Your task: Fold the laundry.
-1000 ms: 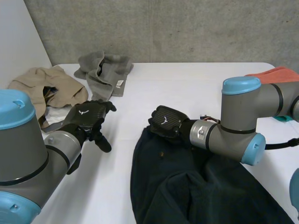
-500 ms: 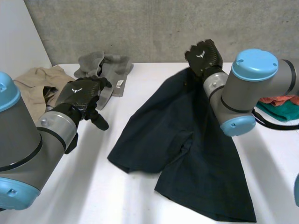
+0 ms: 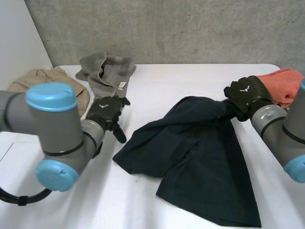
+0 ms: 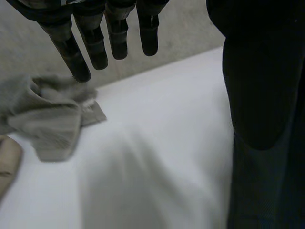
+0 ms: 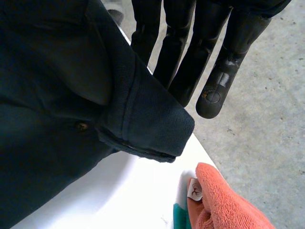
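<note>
A dark navy garment lies spread over the middle and right of the white table. Its far right corner rises off the table into my right hand, which is shut on it. In the right wrist view the buttoned waistband lies against that hand's fingers. My left hand hovers open over bare table just left of the garment's left edge. Its straight fingers hold nothing, and the dark garment hangs beside them.
A crumpled grey garment lies at the far left, beyond my left fingertips. A beige garment sits at the left edge. An orange towel on teal cloth lies at the far right, close to my right hand.
My right hand has carried the garment's corner from the near middle up to the far side, then out to the right, spreading the cloth. My left hand has moved toward the garment's left edge.
</note>
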You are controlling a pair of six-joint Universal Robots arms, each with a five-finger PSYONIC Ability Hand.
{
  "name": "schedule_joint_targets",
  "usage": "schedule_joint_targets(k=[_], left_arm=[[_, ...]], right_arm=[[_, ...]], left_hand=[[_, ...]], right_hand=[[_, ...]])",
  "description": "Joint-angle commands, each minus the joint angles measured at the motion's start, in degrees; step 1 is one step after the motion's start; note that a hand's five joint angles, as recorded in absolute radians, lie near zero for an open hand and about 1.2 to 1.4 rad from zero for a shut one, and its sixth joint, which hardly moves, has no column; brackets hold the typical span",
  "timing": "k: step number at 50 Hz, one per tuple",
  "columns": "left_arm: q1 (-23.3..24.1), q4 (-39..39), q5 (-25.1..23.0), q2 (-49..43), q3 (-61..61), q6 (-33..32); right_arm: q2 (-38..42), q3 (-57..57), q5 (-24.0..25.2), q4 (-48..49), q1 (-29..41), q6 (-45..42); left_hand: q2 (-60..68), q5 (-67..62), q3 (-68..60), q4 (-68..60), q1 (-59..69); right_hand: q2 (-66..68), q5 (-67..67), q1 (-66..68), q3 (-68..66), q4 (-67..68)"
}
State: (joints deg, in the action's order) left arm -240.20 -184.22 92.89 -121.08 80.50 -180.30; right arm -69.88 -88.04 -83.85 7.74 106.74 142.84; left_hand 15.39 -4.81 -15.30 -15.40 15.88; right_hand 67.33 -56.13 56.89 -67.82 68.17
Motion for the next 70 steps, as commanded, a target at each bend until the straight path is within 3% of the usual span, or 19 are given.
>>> schedule_joint_targets(k=[1,9,13,17,22,24,25,26,36,40,43,48,54,58,61,62,64,69,70], left_arm=[[2.0,0.7,-0.3,-4.9,-2.3,1.5],[3.2,4.0,-0.9,-6.6,-3.1,4.7],[3.3,5.4,-0.9,-6.5,-3.2,4.7],[3.2,5.3,-0.2,-6.3,-3.2,4.2],[3.2,4.5,0.0,-5.9,-3.2,4.0],[3.2,4.1,0.0,-5.9,-3.2,3.9],[3.1,3.8,-0.1,-5.8,-3.2,3.7],[3.2,3.6,-0.1,-5.9,-3.2,3.6],[3.8,2.7,-0.1,-4.1,-2.0,1.8],[4.6,2.6,0.0,-2.9,-0.7,1.7],[4.7,2.5,0.0,-2.1,0.0,1.8],[4.9,1.1,0.0,-0.3,1.9,1.7],[4.7,0.2,0.0,-0.3,1.9,1.7],[4.6,0.1,0.0,-0.8,1.0,1.6],[4.4,-0.6,-0.1,-1.3,-0.1,1.3],[4.4,-1.0,-0.1,-1.5,-0.5,0.8],[4.3,-2.4,-0.1,-2.8,-2.1,-1.7],[4.1,-7.5,-0.1,-5.6,-8.2,-12.0],[4.0,-8.9,-0.1,-5.9,-9.6,-14.0]], right_arm=[[-1.7,-2.7,0.3,0.4,-0.7,0.2],[-2.6,-4.5,0.4,2.1,-3.2,0.0],[-3.0,-5.5,0.8,1.5,-3.4,-0.5],[-5.0,-7.4,2.9,-0.3,-3.6,-1.5],[-8.4,-9.7,8.9,-10.4,-6.1,-8.8],[-8.8,-9.4,10.2,-15.1,-7.9,-12.0],[-9.2,-8.6,11.5,-19.3,-9.6,-13.7],[-9.3,-7.9,12.0,-20.6,-10.1,-14.0],[-9.6,7.4,12.2,-21.4,-9.2,6.5],[-9.1,12.5,14.1,-23.3,-9.0,10.3],[-7.6,15.7,15.9,-25.1,-8.9,10.5],[3.6,24.7,18.8,-30.1,-4.4,10.2],[13.8,30.8,17.6,-34.2,-2.7,5.8],[18.7,32.4,13.2,-34.0,-2.0,1.6],[21.3,34.2,8.5,-33.2,-1.1,-0.6],[22.4,35.3,7.1,-31.9,-0.7,-0.9],[23.0,36.4,6.6,-29.0,-0.3,-0.8],[21.4,37.9,6.0,-13.9,0.3,0.4],[19.6,37.9,5.8,-6.5,0.3,1.5]], left_hand=[[0.4,-1.0,-0.5,-0.4,-0.1],[7.6,-8.2,-7.7,-7.6,7.1],[23.7,-24.3,-23.8,-23.7,23.2],[53.0,-53.5,-53.0,-52.9,52.5],[60.6,-61.2,-60.7,-60.6,60.1],[60.6,-61.2,-60.7,-60.6,60.1],[60.6,-61.2,-60.7,-60.6,60.1],[60.4,-61.0,-60.5,-60.4,59.9],[59.4,-60.0,-59.5,-59.4,58.9],[59.4,-60.0,-59.5,-59.4,58.9],[59.4,-60.0,-59.5,-59.4,58.9],[58.9,-59.5,-59.0,-58.9,58.4],[58.9,-59.5,-59.0,-58.9,58.4],[59.1,-59.7,-59.2,-59.1,58.6],[59.6,-60.2,-59.7,-59.6,59.1],[59.6,-60.2,-59.7,-59.6,59.1],[60.3,-60.8,-60.3,-60.2,59.8],[64.6,-65.2,-64.7,-64.6,64.1],[64.6,-65.2,-64.7,-64.6,64.1]], right_hand=[[12.7,-13.9,23.1,-12.2,11.8],[12.7,-13.9,23.1,-12.2,11.8],[12.7,-13.9,23.1,-12.2,11.8],[12.7,-13.9,23.1,-12.2,11.8],[12.7,-13.9,23.1,-12.2,11.8],[-10.7,9.5,-0.2,11.1,-11.5],[-55.6,54.4,-45.2,56.1,-56.5],[-57.3,56.1,-46.9,57.8,-58.2],[-57.3,56.1,-46.9,57.8,-58.2],[-57.3,56.1,-46.9,57.8,-58.2],[-57.3,56.1,-46.9,57.8,-58.2],[-57.3,56.1,-46.9,57.8,-58.2],[-57.3,56.1,-46.9,57.8,-58.2],[-57.3,56.1,-46.9,57.8,-58.2],[-35.8,34.6,-25.4,36.3,-36.6],[-15.4,14.2,-5.0,15.9,-16.2],[7.4,-8.6,17.8,-6.9,6.6],[12.7,-13.9,23.1,-12.2,11.8],[12.7,-13.9,23.1,-12.2,11.8]])
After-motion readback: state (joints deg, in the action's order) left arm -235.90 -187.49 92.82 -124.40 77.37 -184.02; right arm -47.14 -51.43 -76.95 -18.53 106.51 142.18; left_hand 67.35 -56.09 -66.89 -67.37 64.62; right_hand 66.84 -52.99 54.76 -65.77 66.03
